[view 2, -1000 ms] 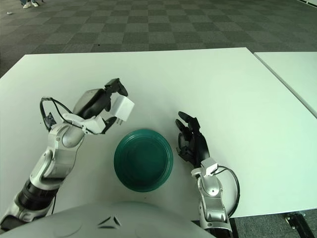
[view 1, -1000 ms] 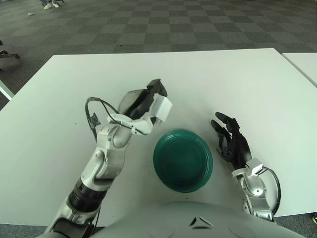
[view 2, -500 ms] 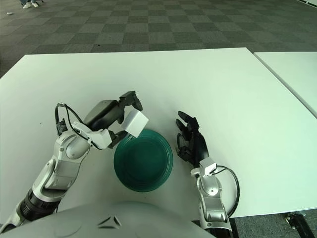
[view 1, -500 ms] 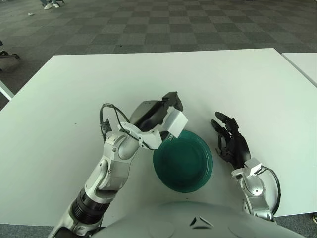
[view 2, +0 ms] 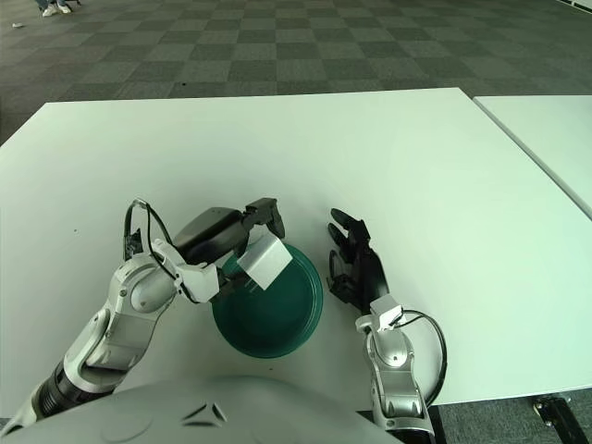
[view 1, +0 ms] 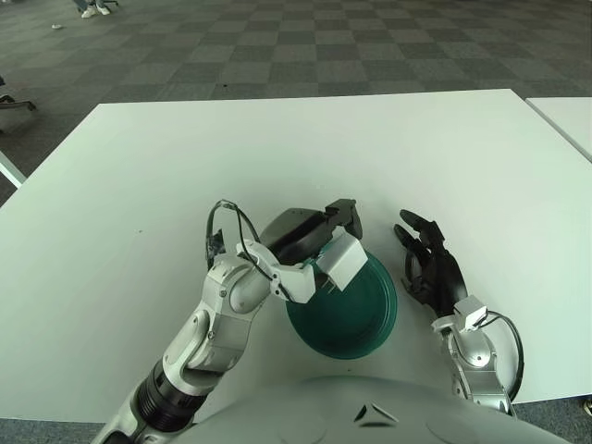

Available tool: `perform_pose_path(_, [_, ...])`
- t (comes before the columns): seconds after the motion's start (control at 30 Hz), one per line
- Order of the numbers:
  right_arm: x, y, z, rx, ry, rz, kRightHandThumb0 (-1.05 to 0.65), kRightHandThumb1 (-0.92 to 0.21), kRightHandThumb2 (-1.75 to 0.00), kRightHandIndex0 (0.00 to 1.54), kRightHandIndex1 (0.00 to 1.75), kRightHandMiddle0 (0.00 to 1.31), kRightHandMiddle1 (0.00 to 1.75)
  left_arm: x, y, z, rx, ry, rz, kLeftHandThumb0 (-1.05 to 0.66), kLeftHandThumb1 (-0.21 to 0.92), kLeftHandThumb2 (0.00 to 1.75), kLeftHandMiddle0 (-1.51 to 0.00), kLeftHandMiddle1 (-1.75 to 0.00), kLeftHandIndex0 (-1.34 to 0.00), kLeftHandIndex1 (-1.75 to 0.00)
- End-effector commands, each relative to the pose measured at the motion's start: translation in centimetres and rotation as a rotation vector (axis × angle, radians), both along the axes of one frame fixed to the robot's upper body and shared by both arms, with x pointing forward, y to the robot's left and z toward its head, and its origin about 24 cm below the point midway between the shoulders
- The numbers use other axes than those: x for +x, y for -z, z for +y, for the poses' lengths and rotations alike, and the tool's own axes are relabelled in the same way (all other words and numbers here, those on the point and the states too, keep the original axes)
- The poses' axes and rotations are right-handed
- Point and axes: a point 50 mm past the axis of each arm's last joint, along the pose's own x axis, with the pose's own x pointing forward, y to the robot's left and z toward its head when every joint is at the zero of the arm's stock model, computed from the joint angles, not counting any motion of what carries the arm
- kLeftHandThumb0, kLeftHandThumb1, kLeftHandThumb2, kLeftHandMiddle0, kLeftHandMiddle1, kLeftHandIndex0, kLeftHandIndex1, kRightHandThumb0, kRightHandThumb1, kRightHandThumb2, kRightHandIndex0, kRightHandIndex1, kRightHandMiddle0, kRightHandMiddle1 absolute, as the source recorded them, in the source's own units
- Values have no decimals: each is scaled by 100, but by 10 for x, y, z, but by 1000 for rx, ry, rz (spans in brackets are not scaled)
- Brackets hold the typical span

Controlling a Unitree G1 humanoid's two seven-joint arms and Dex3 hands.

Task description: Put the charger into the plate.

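The left hand [view 1: 310,248], fingers clamped on the white charger [view 1: 341,260] above the green plate's [view 1: 370,319] left rim, risks dropping it onto the plate if released early.

White table [view 1: 129,185], 2nd table [view 1: 566,116] at right, grey checkered carpet [view 1: 305,46].

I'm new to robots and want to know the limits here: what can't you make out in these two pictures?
- Charger: its underside, facing down in the left hand.
- Plate: left rim, hidden behind that hand in both views.
- Whether the charger touches the plate: cannot tell.
- Right hand, beside the plate's right: its palm faces away.
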Motion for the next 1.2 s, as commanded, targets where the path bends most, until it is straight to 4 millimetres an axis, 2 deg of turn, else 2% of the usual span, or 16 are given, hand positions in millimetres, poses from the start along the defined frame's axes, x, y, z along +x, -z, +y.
perform_pose_path(0.0, [-20, 30, -1, 6, 13, 209, -77, -92, -84, 29, 0, 0, 72, -2, 8, 0, 27, 6, 15, 0, 3, 162, -85, -167, -59, -175])
perform_pose_path(0.23, [-20, 31, -1, -7, 12, 221, -77, -92, -83, 28, 0, 0, 73, -6, 15, -1, 63, 22, 14, 0, 7, 157, -82, -166, -58, -175])
perform_pose_path(0.3, [-20, 31, -1, -10, 10, 225, -78, -92, -83, 29, 0, 0, 73, -7, 17, -1, 81, 30, 12, -1, 5, 161, -81, -170, -59, -174])
perform_pose_path(0.37, [-20, 31, -1, -12, 8, 227, -78, -92, -83, 28, 0, 0, 71, -8, 18, -1, 92, 35, 10, -1, 7, 155, -79, -173, -65, -161])
perform_pose_path(0.43, [-20, 31, -1, -16, 7, 226, -78, -92, -83, 28, 0, 0, 71, -8, 19, 0, 112, 43, 7, -1, 9, 152, -78, -174, -67, -155])
perform_pose_path(0.63, [-20, 29, 0, -24, 6, 216, -79, -92, -84, 29, 0, 0, 67, -11, 24, 0, 161, 64, 14, -1, 24, 134, -68, -175, -55, -154])
perform_pose_path(0.77, [-21, 29, 1, -15, 8, 212, -80, -92, -84, 30, 1, 0, 69, -14, 28, 0, 198, 89, 24, -1, 46, 110, -52, -175, -37, -158])
perform_pose_path(0.83, [-21, 28, 1, -8, 10, 210, -80, -92, -84, 31, 2, 0, 71, -16, 31, 0, 222, 102, 24, -19, 64, 88, -39, -173, -31, -166])
perform_pose_path(0.87, [-20, 28, 1, -6, 11, 210, -80, -92, -84, 31, 2, 0, 71, -16, 31, 0, 228, 105, 23, -40, 73, 73, -34, -166, -22, -165])
perform_pose_path(0.9, [-20, 28, 1, -4, 12, 208, -80, -92, -84, 31, 2, 0, 71, -16, 32, 0, 239, 109, 20, -48, 77, 66, -32, -163, -19, -164])
perform_pose_path(0.97, [-19, 28, 2, 0, 15, 205, -80, -92, -85, 32, 2, 0, 72, -17, 34, 0, 260, 116, 11, -69, 86, 54, -27, -146, -10, -159])
perform_pose_path(1.1, [-18, 28, 2, 1, 19, 208, -80, -92, -84, 33, 3, 0, 72, -17, 35, 0, 301, 127, -8, -83, 90, 52, -21, -128, -3, -144])
perform_pose_path(1.17, [-18, 28, 2, 0, 18, 210, -80, -92, -84, 33, 3, 0, 70, -17, 36, 1, 323, 132, -15, -89, 91, 54, -17, -113, -1, -132])
